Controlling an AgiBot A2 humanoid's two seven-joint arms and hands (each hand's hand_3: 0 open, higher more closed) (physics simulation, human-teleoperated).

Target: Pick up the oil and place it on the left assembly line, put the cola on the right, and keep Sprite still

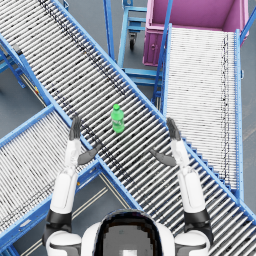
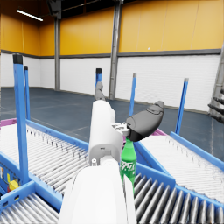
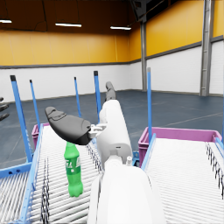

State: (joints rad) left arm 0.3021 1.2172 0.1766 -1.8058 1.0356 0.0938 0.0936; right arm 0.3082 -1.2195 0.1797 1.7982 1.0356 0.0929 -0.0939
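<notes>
A green Sprite bottle (image 1: 117,119) stands upright on the long diagonal roller conveyor (image 1: 75,65), between my two hands. My left hand (image 1: 79,142) is open to the bottle's left, fingers stretched out and thumb spread toward it, holding nothing. My right hand (image 1: 170,142) is open to the bottle's right in the same pose. The left wrist view shows the Sprite bottle (image 2: 128,164) just past my left hand (image 2: 131,116). The right wrist view shows the Sprite bottle (image 3: 73,169) beside my right hand (image 3: 81,122). No oil or cola bottle is in view.
A second roller conveyor (image 1: 25,160) lies at the left and a third roller conveyor (image 1: 200,85) at the right, all with blue side rails. A pink bin (image 1: 195,15) stands at the far end of the right conveyor. Blue posts (image 2: 19,113) rise beside the lines.
</notes>
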